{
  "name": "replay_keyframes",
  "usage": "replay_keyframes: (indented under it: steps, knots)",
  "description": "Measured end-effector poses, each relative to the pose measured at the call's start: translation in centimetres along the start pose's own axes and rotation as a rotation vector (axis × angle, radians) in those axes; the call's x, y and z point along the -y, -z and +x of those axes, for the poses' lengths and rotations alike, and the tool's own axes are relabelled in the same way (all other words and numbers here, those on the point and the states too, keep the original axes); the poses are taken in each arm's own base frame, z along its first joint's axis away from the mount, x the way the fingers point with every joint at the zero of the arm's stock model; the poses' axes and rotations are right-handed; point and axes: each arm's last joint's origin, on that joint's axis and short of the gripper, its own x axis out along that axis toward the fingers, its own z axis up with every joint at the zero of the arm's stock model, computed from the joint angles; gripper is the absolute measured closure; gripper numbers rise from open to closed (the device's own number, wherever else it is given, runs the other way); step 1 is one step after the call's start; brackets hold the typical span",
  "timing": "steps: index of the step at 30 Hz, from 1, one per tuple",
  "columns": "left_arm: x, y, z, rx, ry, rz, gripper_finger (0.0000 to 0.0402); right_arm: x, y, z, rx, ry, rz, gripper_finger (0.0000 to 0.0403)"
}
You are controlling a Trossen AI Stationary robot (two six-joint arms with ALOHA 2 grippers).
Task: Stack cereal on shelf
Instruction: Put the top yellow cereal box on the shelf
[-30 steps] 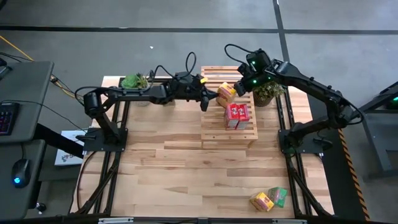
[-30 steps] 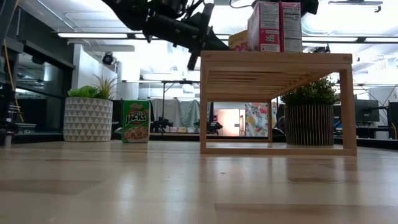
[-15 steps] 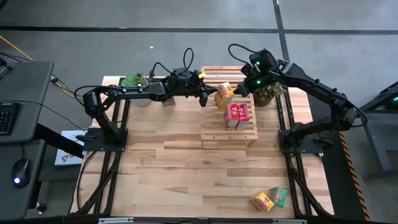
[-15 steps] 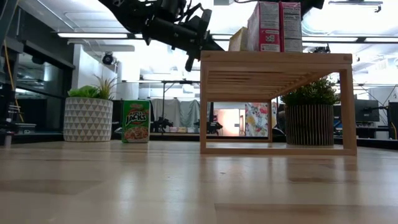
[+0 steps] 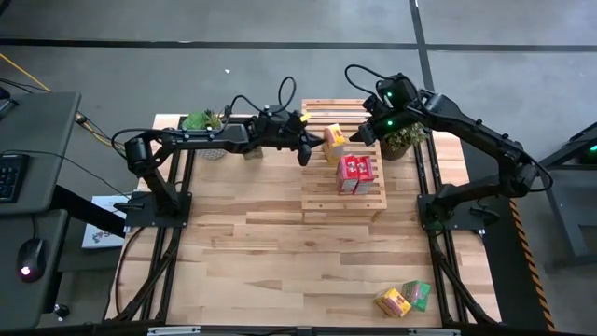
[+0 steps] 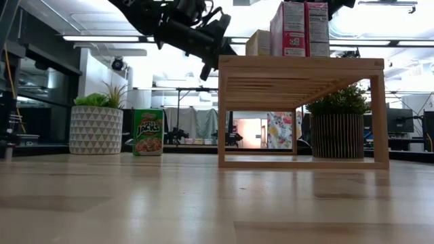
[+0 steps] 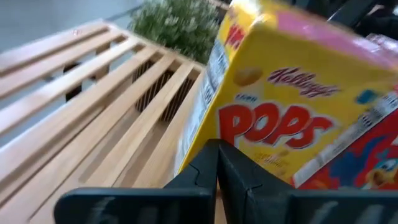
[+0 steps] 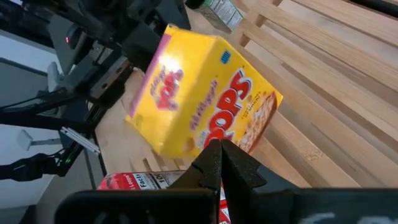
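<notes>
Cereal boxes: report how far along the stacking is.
Done: two red boxes stand on the shelf. In hand: a yellow box on the shelf between the left gripper and right gripper. Left: a green box beside the shelf, and a yellow box and green box at the table's front.

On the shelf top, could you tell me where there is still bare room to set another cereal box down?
The shelf is bare along its near end, in front of the two red boxes, and down its left strip. The far end is bare too: the yellow box sits mid-shelf between the left gripper and the right gripper.
</notes>
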Motion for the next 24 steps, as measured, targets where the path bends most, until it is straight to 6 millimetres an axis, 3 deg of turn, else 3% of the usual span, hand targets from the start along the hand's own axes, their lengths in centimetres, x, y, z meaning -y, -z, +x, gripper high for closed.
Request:
replay_keyframes:
  steps: [14, 24]
  knots:
    - [-0.1, 0.1, 0.1, -0.005, -0.006, 0.049, 0.0401, -1.1, 0.5, 0.6, -0.03, -0.03, -0.027, 0.0403]
    - [-0.6, 1.9, 2.0, -0.051, -0.001, -0.016, 0.0401, -1.3, 0.6, 0.6, -0.029, -0.035, -0.019, 0.0403]
